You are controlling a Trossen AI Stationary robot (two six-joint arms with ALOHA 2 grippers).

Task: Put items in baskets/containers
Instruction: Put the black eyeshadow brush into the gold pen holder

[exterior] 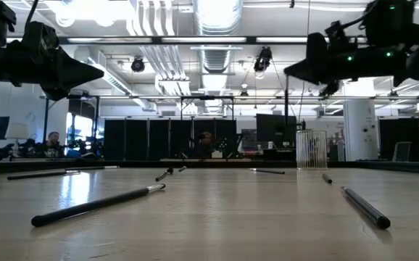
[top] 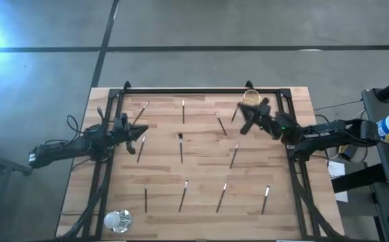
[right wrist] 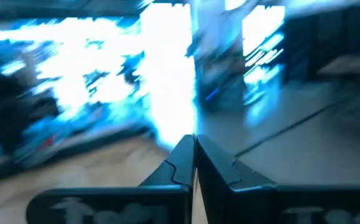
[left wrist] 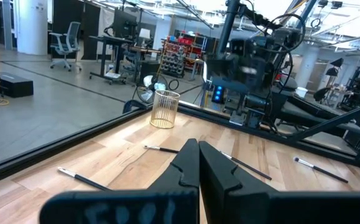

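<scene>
Several thin dark sticks with pale tips lie flat and scattered on the wooden table [top: 201, 171], among them one [top: 180, 148] near the middle, and one [exterior: 97, 205] close in the low view. The yellowish clear cup [top: 251, 97] stands upright near the far edge, also in the left wrist view [left wrist: 165, 109]. My left gripper [top: 134, 131] [left wrist: 198, 148] is shut and empty, raised over the table's left part. My right gripper [top: 243, 128] [right wrist: 195, 142] is shut too, raised just short of the cup, with a stick [top: 235, 113] on the table beside it.
A round white shiny ball [top: 118, 219] sits at the near left corner. A dark metal frame [top: 201, 91] runs along the far edge and both sides of the table. The right arm [left wrist: 248, 68] shows beyond the cup in the left wrist view.
</scene>
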